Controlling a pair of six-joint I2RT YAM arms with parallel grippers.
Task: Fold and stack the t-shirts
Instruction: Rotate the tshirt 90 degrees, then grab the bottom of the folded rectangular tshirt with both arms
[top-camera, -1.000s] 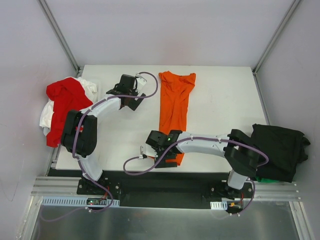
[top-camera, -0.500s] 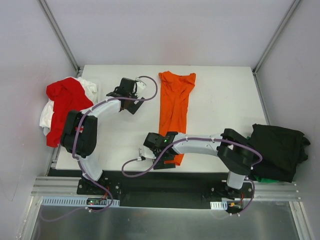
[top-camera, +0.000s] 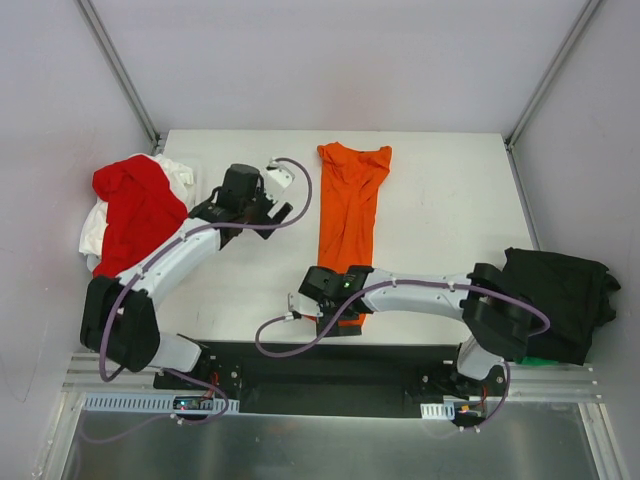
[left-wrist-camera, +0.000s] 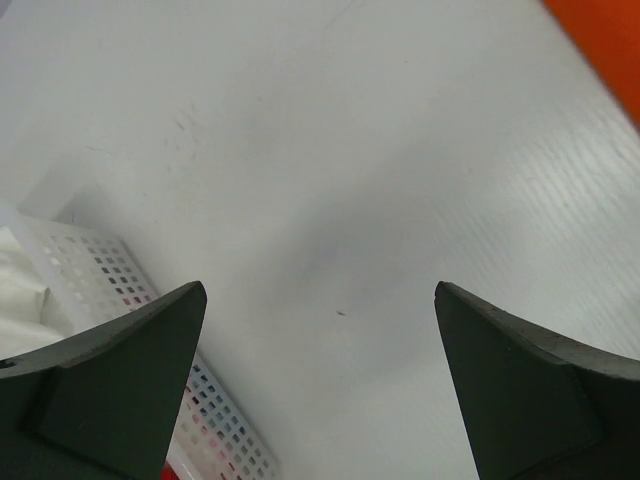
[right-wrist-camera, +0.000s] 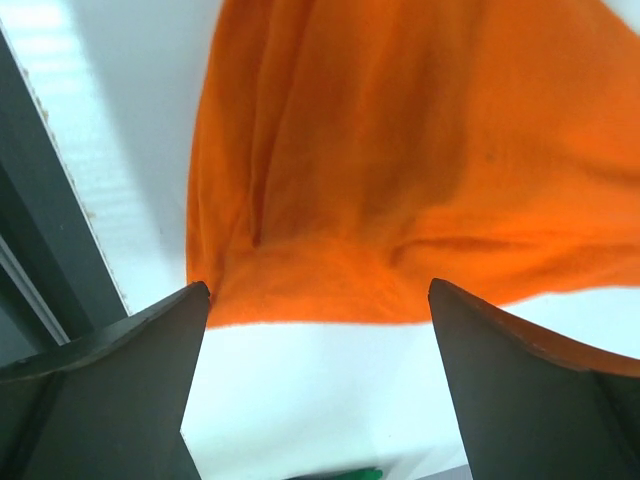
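You get bright, even light from overhead in the top view; the white tabletop (top-camera: 440, 200) sits near washed out, with only soft, short shadows under the left arm (top-camera: 180, 255). In your wrist views the left tool (left-wrist-camera: 320, 295) and right tool (right-wrist-camera: 318, 290) show dark, blurred fingers at the bottom corners, and the orange t-shirt (right-wrist-camera: 400, 150) looks saturated and slightly soft.

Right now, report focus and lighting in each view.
Top external: sharp, evenly lit, table without glare. Left wrist: left fingers dark and soft, table bright. Right wrist: orange t-shirt slightly blurred, right fingers in shadow.
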